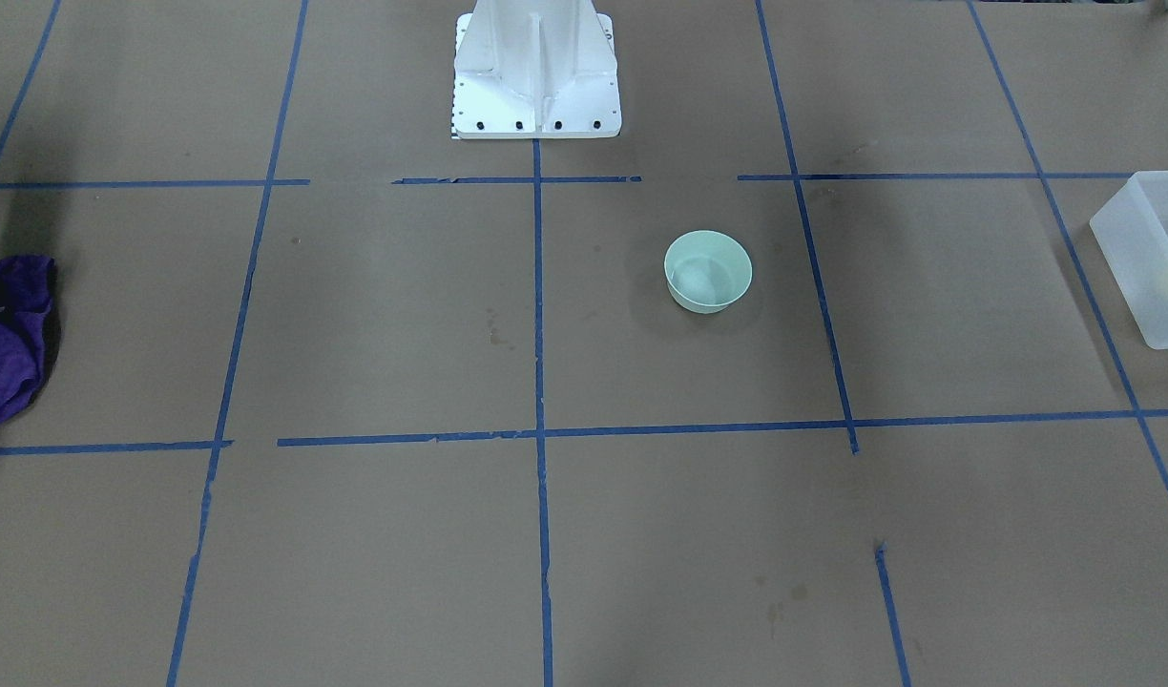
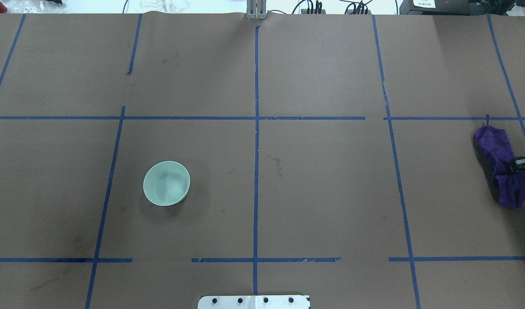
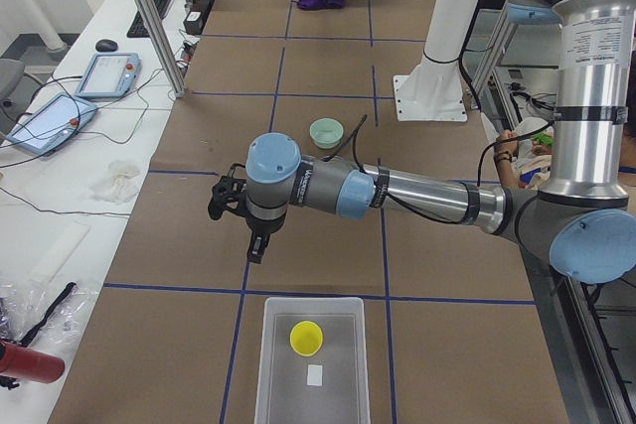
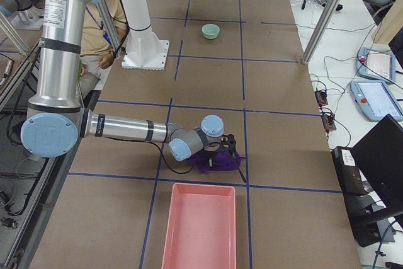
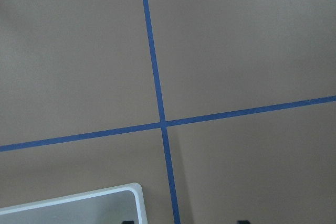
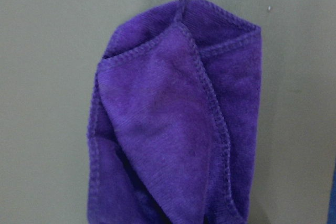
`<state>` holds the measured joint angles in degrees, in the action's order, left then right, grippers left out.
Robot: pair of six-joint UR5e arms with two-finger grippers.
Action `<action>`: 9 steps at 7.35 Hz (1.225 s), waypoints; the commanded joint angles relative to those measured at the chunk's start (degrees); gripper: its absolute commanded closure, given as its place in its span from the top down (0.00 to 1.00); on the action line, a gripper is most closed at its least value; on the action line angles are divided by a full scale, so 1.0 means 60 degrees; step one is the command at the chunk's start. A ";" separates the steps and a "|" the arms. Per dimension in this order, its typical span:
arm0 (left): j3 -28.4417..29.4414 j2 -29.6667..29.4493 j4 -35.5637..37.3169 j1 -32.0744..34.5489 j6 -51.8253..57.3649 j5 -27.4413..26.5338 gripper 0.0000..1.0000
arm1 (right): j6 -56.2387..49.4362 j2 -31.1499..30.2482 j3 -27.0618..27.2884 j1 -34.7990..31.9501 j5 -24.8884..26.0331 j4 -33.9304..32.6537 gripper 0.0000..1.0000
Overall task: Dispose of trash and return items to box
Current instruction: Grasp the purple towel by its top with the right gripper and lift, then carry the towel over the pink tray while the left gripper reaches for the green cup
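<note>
Starting at your far left, the box sits at the table's end with the yellow cup already upright inside it, so 1 of the 2 items looks done. The left gripper hovers above the paper just beyond the box, at 11 o'clock from the cup in the left-end view. In its wrist view the 2 dark tips at the bottom edge stand wide apart with nothing between them.

The mint bowl is the item left to return. It stands upright on the table, well apart from the box, at 8 o'clock from the centre tape cross in the overhead view. It is pale, round and thin-rimmed, with only something faint and whitish showing inside. Your next move for this arm is probably a reach to its rim.

At the far right, the right gripper is down at the crumpled purple cloth. Its claw is nearly closed on the fabric. The pink tray lies just beside it, at 6 o'clock in the right-end view.
</note>
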<state>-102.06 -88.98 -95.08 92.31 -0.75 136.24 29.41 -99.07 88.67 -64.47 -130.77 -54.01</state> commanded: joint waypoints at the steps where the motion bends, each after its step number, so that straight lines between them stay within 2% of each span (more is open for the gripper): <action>1: -0.0128 -0.0723 -0.0076 -0.0570 -0.1504 0.0349 0.72 | -0.0039 -0.0463 0.1473 -0.0997 -0.0147 -0.0094 0.00; 2: -0.0419 -0.0901 -0.0105 -0.1112 -0.2168 0.0350 0.72 | -0.0083 -0.1032 0.2163 -0.1526 -0.0149 -0.0109 0.00; 3: -0.0698 -0.1308 -0.0105 -0.1843 -0.3176 0.0263 0.73 | -0.0301 -0.1415 0.2445 -0.2068 -0.0149 -0.0138 0.00; 4: -0.0889 -0.1632 -0.0105 -0.2633 -0.4172 0.0190 0.81 | -0.1144 -0.1404 0.2477 -0.2900 -0.0279 -0.0646 0.00; 5: -0.0993 -0.2200 -0.0149 -0.3381 -0.4979 0.0203 0.97 | -0.2907 -0.1346 0.2622 -0.4286 -0.0788 -0.1956 0.00; 6: -0.1008 -0.2598 -0.0178 -0.3896 -0.5800 0.0189 0.99 | -0.4665 -0.1331 0.2841 -0.5489 -0.0880 -0.3564 0.00; 8: -0.1517 -0.2938 -0.0179 -0.5403 -0.7296 -0.1602 1.00 | -0.7687 -0.0398 0.2712 -0.7047 -0.0503 -0.6468 0.00; 9: -0.1564 -0.2953 -0.0179 -0.5961 -0.7882 -0.1729 1.00 | -0.8846 -0.0103 0.2306 -0.7358 0.0341 -0.6858 0.00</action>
<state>-110.42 -106.19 -96.16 61.16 -43.25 129.02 -14.00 -102.29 104.51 -104.84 -133.17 -89.15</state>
